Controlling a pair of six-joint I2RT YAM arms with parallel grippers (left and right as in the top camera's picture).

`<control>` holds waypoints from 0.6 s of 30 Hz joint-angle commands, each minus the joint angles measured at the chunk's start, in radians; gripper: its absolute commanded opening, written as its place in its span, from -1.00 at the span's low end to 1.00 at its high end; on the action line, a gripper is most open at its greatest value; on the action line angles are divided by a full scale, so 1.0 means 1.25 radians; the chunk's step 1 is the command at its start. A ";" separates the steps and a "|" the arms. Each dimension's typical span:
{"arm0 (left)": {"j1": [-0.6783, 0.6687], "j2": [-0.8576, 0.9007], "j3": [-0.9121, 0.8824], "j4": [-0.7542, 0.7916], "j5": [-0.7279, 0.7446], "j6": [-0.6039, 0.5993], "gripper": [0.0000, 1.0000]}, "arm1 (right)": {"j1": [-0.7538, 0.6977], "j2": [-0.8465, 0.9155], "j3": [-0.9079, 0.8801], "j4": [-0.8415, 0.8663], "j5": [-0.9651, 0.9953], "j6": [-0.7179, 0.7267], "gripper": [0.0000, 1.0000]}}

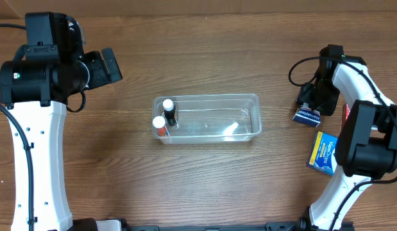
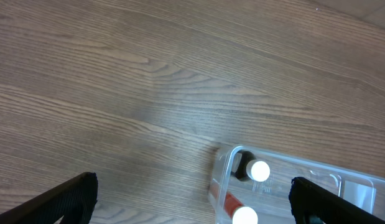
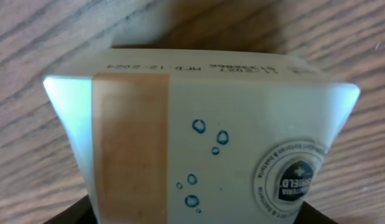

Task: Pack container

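The clear plastic container (image 1: 249, 102) lies at the table's middle. At its left end stand a dark bottle (image 1: 168, 109) and a red bottle (image 1: 160, 123), both white-capped. A patch of glare shows near its right end. My left gripper (image 1: 111, 64) is open and empty, up and to the left of the container. The left wrist view shows the fingers (image 2: 192, 205) wide apart, with the container's corner (image 2: 292, 163) and both bottles (image 2: 259, 170) between them. My right gripper (image 1: 312, 101) is shut on a white box with an orange stripe (image 3: 198, 124), which also shows in the overhead view (image 1: 307, 116).
A blue box (image 1: 322, 153) lies at the right edge, partly under my right arm. Something red (image 1: 346, 113) shows beside that arm. Bare wood surrounds the container.
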 commanded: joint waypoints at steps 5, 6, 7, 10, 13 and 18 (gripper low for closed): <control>0.002 0.000 -0.001 -0.005 0.008 0.027 1.00 | 0.041 -0.124 0.102 -0.065 -0.033 0.015 0.33; 0.002 0.000 -0.001 -0.005 0.009 0.027 0.99 | 0.052 -0.150 0.110 -0.074 -0.033 0.015 0.33; 0.002 0.000 -0.001 -0.005 0.008 0.027 1.00 | 0.066 -0.177 0.117 -0.084 -0.033 0.015 0.33; 0.002 0.000 -0.001 -0.005 0.008 0.027 1.00 | 0.117 -0.264 0.127 -0.116 -0.032 0.012 0.33; 0.002 0.000 -0.001 -0.005 0.008 0.027 1.00 | 0.188 -0.347 0.127 -0.148 -0.032 0.013 0.33; 0.002 0.000 -0.001 -0.005 0.009 0.026 1.00 | 0.319 -0.423 0.126 -0.180 -0.031 0.059 0.33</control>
